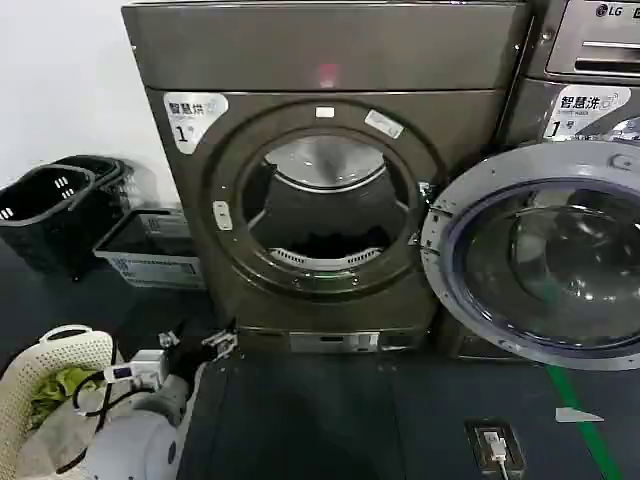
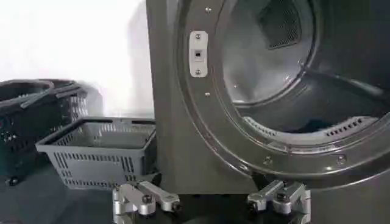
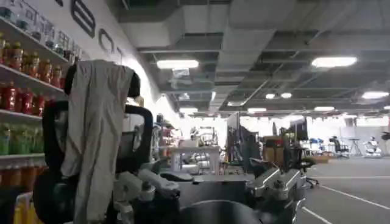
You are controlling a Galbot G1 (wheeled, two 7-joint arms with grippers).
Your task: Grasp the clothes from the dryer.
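The dryer (image 1: 330,60) is a bronze-grey machine straight ahead with its round port (image 1: 325,205) open. A dark heap that looks like clothes (image 1: 335,243) lies low in the drum; in the left wrist view it is a dark patch (image 2: 311,126) behind the port's rim. My left gripper (image 1: 195,341) hangs low in front of the dryer's lower left corner, open, with nothing between its fingers (image 2: 146,198). It is below the port and apart from it. My right gripper (image 3: 213,189) is open and empty, facing out into the room.
A round glass door (image 1: 545,255) stands swung open right of the port. Black baskets (image 1: 50,200) and a grey basket (image 1: 150,245) sit on the floor to the left. A white basket (image 1: 55,375) stands beside my left arm. The LG machine (image 1: 600,40) stands at right.
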